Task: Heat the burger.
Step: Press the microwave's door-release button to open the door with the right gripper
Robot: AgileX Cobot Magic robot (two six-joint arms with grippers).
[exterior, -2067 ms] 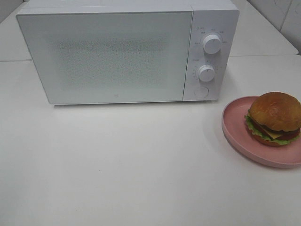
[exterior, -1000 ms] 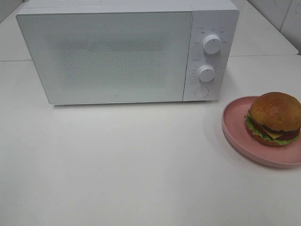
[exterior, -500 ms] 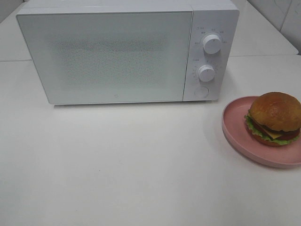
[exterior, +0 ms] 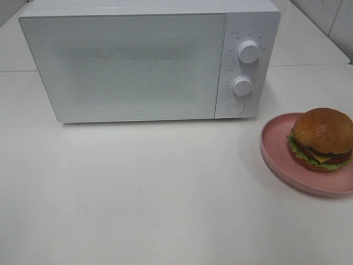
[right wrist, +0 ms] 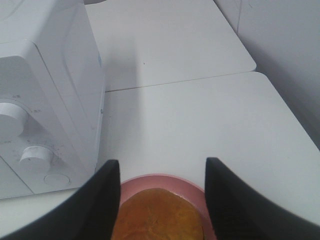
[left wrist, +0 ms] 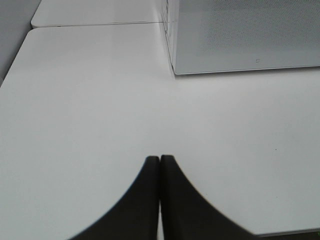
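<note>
My left gripper has its jaws pressed together, holding nothing. My right gripper hangs with jaws wide apart just above the burger, which sits alone on the pink plate, right of the microwave. I judge the burger light, soft and glossy-slick, so I'd pinch the bun's sides gently. The microwave door is closed, and I can't quite make out what's inside.
</note>
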